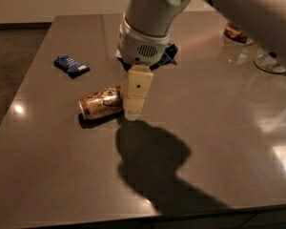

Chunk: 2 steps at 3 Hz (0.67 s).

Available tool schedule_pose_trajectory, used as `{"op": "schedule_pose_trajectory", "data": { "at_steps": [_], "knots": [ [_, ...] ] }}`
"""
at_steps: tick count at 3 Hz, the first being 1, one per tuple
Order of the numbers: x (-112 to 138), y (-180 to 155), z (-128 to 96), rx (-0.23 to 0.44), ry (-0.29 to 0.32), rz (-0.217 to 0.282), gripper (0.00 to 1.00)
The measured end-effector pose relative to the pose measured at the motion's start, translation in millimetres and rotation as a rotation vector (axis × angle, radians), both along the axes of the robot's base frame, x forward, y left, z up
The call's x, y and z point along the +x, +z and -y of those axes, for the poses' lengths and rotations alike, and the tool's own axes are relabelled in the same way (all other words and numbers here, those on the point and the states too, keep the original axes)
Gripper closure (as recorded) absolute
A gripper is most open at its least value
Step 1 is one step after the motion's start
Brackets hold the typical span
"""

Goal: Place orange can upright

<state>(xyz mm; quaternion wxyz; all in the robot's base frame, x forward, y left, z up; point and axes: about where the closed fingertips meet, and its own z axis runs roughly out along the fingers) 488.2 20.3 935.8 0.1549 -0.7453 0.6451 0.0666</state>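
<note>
My arm (238,13) extends from the upper right; my wrist (145,37) points down, gripper (133,112) hanging low, left of centre.

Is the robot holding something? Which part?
No, nothing. The gripper is right at one end of the small orange-gold metal can, which lies on its side on the grey table.
</note>
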Motion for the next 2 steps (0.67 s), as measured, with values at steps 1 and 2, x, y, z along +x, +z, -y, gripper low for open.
{"op": "schedule_pose_trajectory", "data": {
  "at_steps": [1,2],
  "knots": [
    [4,-16,-33,-0.023,0.049,-0.013,0.00],
    [3,-31,-58,-0.055,0.098,-0.013,0.00]
  ]
}}
